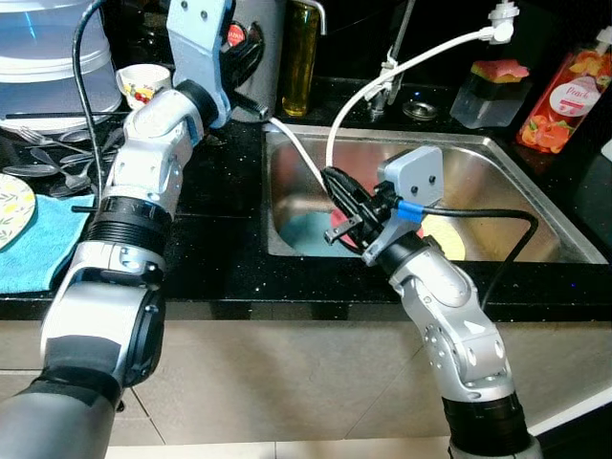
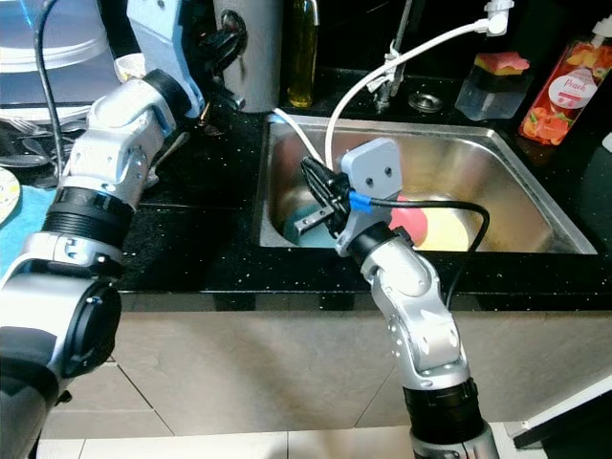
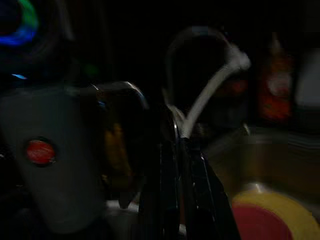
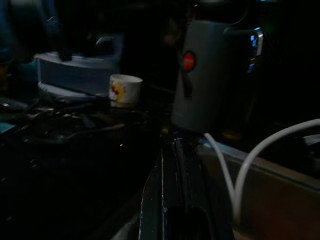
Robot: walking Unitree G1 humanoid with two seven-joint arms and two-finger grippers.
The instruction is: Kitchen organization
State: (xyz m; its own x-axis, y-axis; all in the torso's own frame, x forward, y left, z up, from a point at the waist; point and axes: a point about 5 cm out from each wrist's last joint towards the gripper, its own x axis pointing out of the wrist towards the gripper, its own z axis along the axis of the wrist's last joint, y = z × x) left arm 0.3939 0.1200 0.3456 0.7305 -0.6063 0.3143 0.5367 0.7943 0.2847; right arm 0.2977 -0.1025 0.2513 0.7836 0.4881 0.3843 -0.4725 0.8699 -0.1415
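Note:
A steel sink [image 1: 497, 158] is set into the black counter [image 1: 220, 258]. In it lie a blue dish [image 1: 304, 234], a red item [image 2: 413, 222] and a yellow plate [image 2: 457, 229]. My right gripper [image 1: 331, 184] hangs over the sink's left half, fingers shut and empty, pointing towards the counter. My left gripper [image 1: 244, 53] is raised at the back of the counter, clear of and in front of a grey kettle [image 1: 263, 76] with a red button [image 4: 188, 60]. In the left wrist view its fingers [image 3: 182, 190] lie together beside the kettle [image 3: 55, 160].
A white hose [image 1: 382, 76] arcs over the sink from the tap. An oil bottle [image 1: 299, 57], a small cup [image 1: 143, 84], a sponge box [image 1: 488, 91] and a soap bottle [image 1: 569, 96] line the back. Cutlery [image 1: 57, 163], a blue cloth [image 1: 38, 253] and a patterned plate [image 1: 11, 206] lie left.

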